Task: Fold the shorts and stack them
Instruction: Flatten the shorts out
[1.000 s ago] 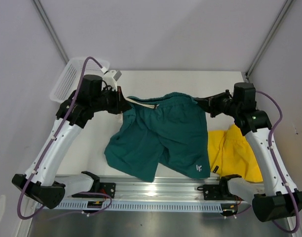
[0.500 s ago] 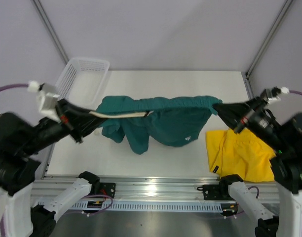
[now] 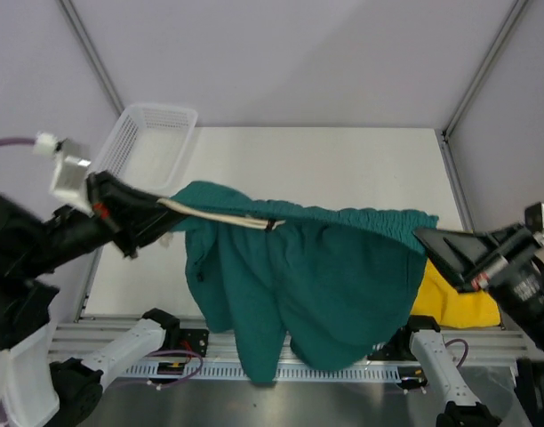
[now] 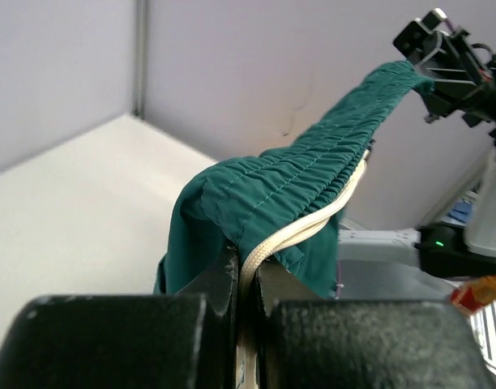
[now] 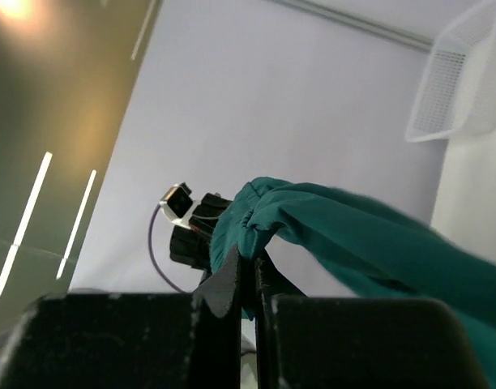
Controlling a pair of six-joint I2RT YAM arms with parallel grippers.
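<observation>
Showing a white table (image 3: 343, 169) enclosed by pale lilac-grey walls, with slanted metal frame posts (image 3: 90, 53) at the back corners and an aluminium rail (image 3: 219, 366) along the near edge. At far left, a white mesh basket (image 3: 152, 138) stands at the back left corner of the table, beside the left wall. The left end effector (image 3: 168, 207) is raised above the table's left side. Its jaws are closed tight on the left end of the waistband of the dark teal-green shorts (image 3: 325, 276), and the pale drawstring (image 3: 220, 216) is pinched between the fingers with it, as the left wrist view confirms. The elastic waistband runs taut from left to right, sloping slightly down. The two legs hang free below it and, in the overhead view, cover the near edge of the table and part of the rail. The right end effector (image 3: 425, 237) clamps the right end of the same waistband, its jaws likewise narrow on the fabric. Behind the hanging cloth at right, the bright yellow shorts (image 3: 463, 310) lie on the table, partly hidden by the teal pair and the right arm.
</observation>
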